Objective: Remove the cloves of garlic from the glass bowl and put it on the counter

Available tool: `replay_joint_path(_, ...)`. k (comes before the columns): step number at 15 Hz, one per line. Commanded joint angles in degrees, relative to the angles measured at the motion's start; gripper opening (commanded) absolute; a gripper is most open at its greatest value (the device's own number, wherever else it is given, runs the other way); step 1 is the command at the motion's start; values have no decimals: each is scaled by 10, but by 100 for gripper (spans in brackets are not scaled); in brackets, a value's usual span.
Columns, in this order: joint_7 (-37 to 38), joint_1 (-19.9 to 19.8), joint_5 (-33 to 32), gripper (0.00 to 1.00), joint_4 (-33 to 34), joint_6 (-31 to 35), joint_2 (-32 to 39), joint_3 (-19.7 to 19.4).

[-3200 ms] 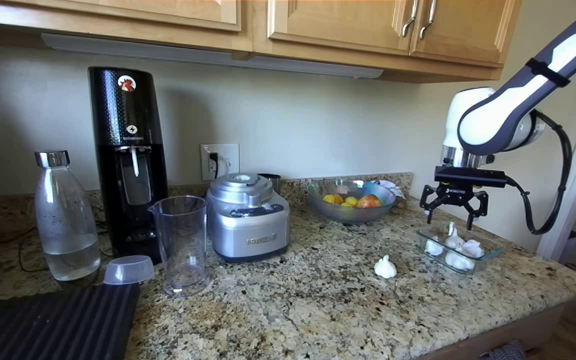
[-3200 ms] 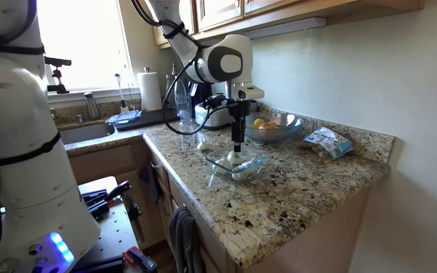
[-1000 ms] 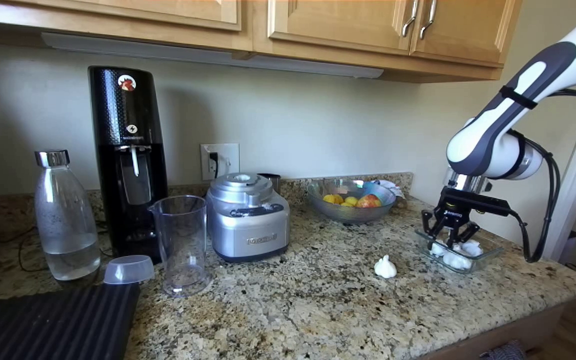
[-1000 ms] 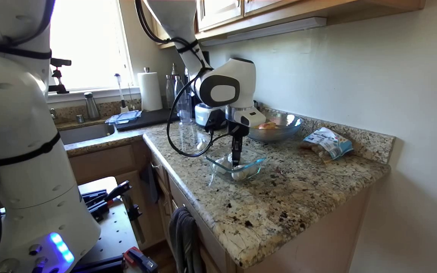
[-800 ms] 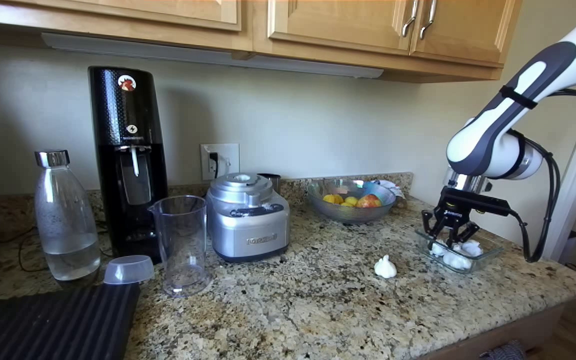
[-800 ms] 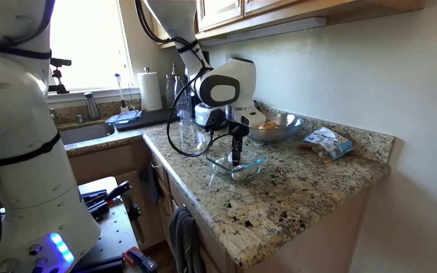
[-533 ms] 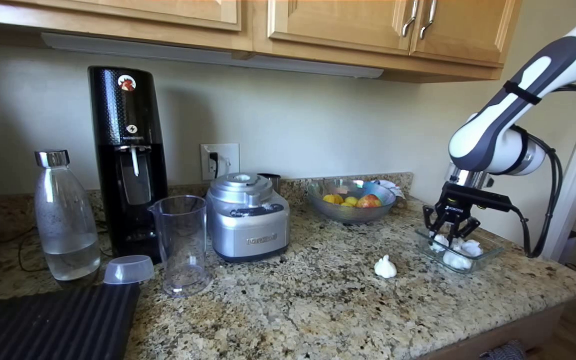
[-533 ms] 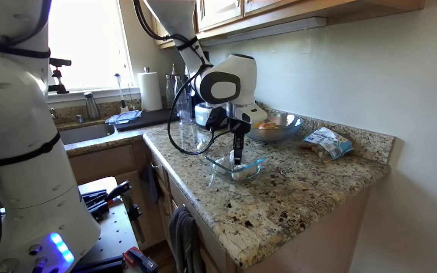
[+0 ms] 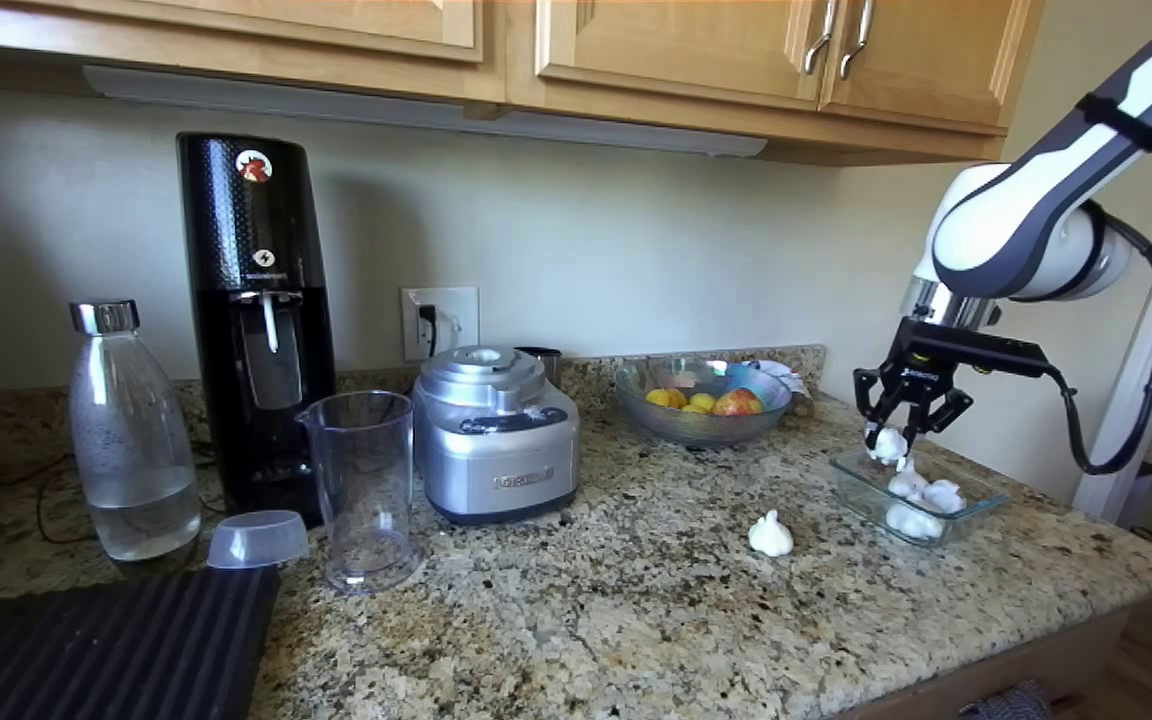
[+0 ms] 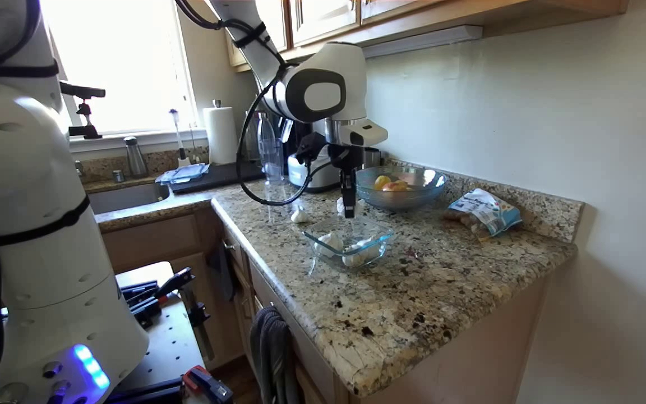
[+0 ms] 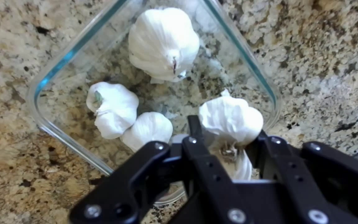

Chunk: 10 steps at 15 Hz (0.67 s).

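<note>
Loose garlic (image 9: 771, 536): stem-up on the counter (image 9: 626, 620), apart from the bowl (image 11: 56, 69); presumably already delivered.
Held garlic (image 9: 888, 446): aloft over one side of the bowl, the height presumably for passing out unhindered.
Jaws: angled down, closed on that garlic's flanks, likely so it cannot roll.
Bowl: contains three bulbs (image 11: 163, 43), presumably awaiting removal.
</note>
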Motion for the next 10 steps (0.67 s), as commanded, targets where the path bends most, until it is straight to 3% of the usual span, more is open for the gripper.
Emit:
replay_joint_path(1,44,17,-38,14,-30,-39,-64,17)
replay_joint_path(5,42,36,-31,14,-13,-47,-55,60)
replay_joint_path(10,44,61,-34,14,12,-9,1,94)
